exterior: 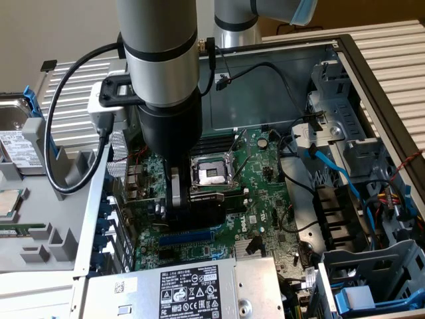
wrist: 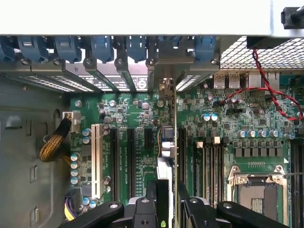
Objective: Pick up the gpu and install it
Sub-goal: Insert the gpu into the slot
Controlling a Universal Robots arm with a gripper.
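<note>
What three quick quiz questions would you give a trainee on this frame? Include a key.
1. True or false: the gripper is shut on the gpu, a small green circuit card with a black shroud and a silver end bracket, held on edge over the large green motherboard.
2. The square silver-framed CPU socket is: A) bare of any cooler; B) under a tall heatsink; C) under a fan.
3. What colour are the plastic card-retention clips along the case's rear slots?
Key: 1 true; 2 A; 3 blue.
</note>
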